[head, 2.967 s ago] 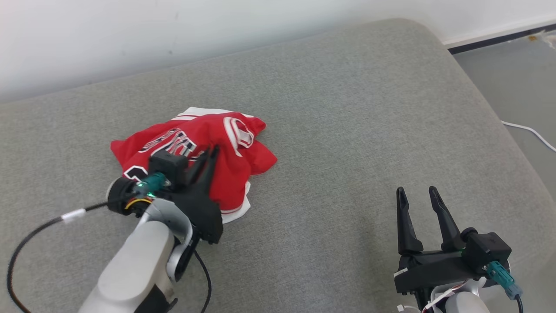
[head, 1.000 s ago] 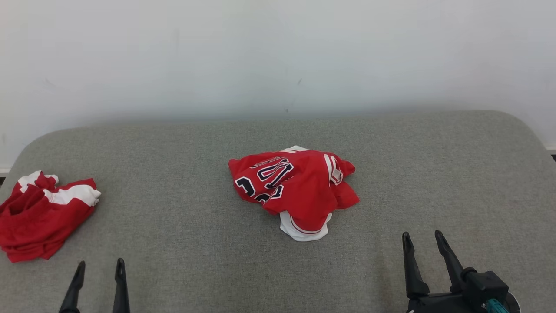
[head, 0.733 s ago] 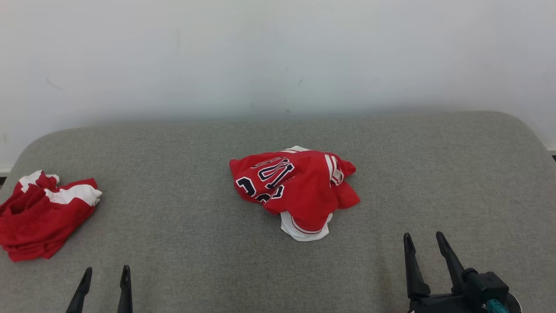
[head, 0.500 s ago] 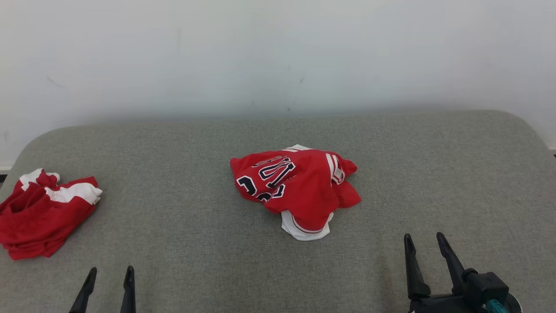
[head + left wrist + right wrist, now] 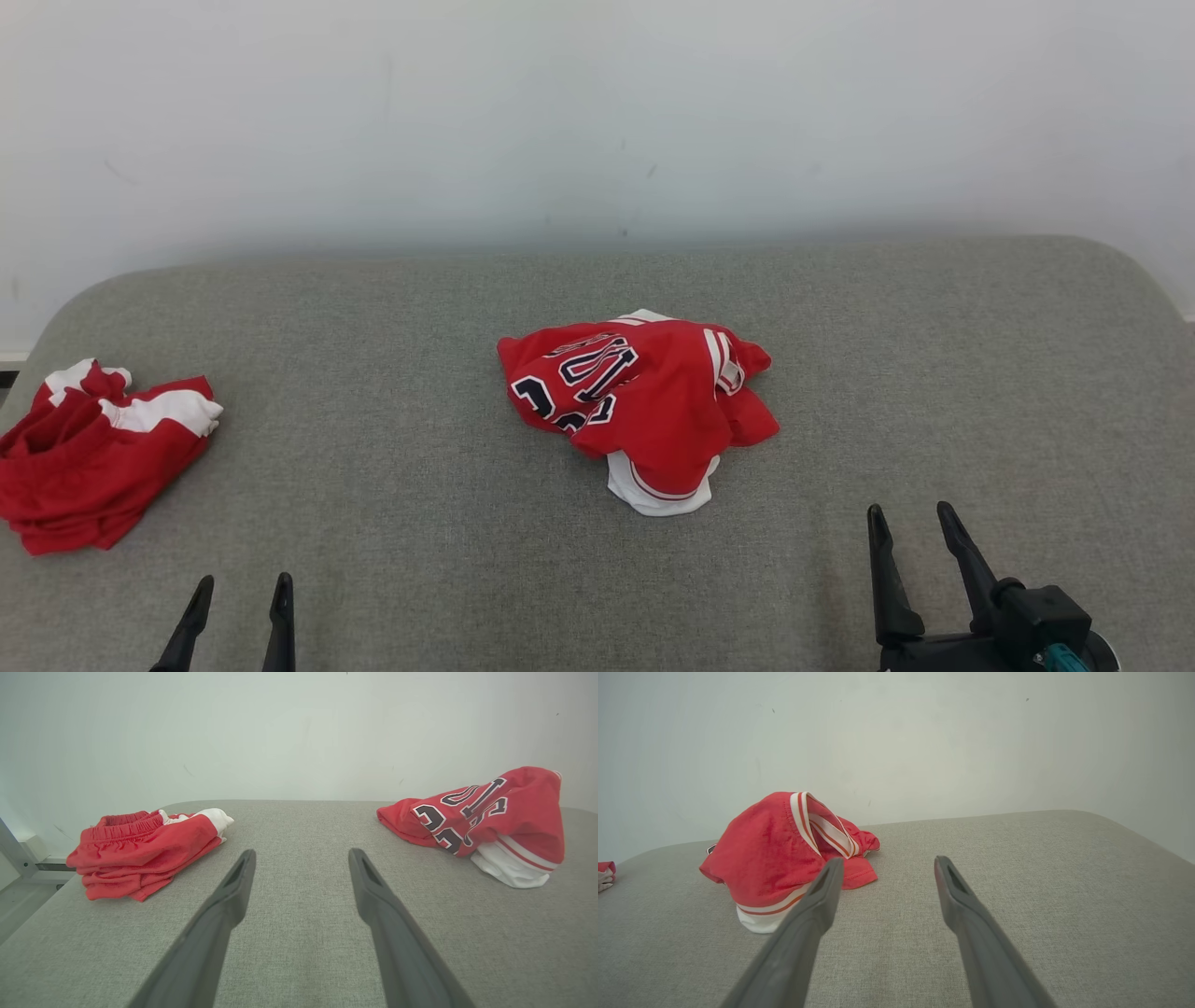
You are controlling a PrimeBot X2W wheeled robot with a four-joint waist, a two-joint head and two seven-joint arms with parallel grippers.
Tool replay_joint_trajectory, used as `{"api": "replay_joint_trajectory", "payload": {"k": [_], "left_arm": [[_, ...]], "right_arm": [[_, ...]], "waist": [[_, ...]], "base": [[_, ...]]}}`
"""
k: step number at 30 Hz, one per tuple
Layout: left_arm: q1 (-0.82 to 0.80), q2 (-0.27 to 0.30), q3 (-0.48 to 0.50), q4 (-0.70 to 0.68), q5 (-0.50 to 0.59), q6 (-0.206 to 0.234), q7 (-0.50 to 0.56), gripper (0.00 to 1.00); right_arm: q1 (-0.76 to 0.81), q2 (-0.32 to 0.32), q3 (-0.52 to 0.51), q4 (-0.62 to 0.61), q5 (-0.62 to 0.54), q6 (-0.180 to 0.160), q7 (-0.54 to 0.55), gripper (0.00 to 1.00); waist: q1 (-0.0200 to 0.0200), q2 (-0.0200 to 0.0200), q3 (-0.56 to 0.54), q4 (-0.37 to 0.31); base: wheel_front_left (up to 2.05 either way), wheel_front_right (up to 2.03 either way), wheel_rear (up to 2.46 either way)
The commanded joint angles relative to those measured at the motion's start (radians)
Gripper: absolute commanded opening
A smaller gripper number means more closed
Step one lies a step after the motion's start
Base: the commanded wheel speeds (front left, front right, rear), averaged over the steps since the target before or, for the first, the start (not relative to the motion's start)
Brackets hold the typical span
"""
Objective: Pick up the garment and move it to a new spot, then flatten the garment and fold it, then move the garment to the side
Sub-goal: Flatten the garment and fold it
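While the head view takes in a wide stretch of the grey upholstered surface (image 5: 392, 523), the wrist views look low across it toward the pale wall (image 5: 597, 112). The red jersey (image 5: 653, 401) lies crumpled in a heap near the middle of the surface, with nothing holding it. A white hem with a red stripe pokes out on its near side.

The left hand (image 5: 244, 583) is at the near edge toward the left corner and the right hand (image 5: 909, 511) at the near edge toward the right corner. Both have their fingers spread apart and grip nothing. Both are well apart from the jersey.

From the left wrist view the jersey (image 5: 490, 812) shows dark letters and numerals outlined in white. The folds break them up too much to read as a word or number. The right wrist view shows the other side of the jersey (image 5: 770, 858): plain red cloth and a white band with red stripes, standing up as an open loop.

A second red garment (image 5: 93, 467) with white patches is bunched at the left edge. The left wrist view shows a gathered elastic band along its top, which the head view does not make clear.
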Motion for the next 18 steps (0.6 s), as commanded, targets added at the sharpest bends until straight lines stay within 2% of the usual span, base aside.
{"api": "replay_joint_trajectory", "payload": {"k": [1,18], "left_arm": [[-0.007,0.005,-0.001,0.002,-0.002,0.001,-0.002,1.0],[-0.012,0.008,-0.012,0.014,-0.004,0.018,-0.005,1.0]], "right_arm": [[0.001,0.002,0.003,0.002,-0.008,-0.002,-0.001,1.0],[0.001,0.002,0.017,0.013,-0.012,-0.002,-0.001,1.0]], "waist": [[0.0,0.0,0.0,0.0],[0.0,0.0,-0.004,0.011]], "base": [[0.0,0.0,0.0],[0.0,0.0,0.0]]}}
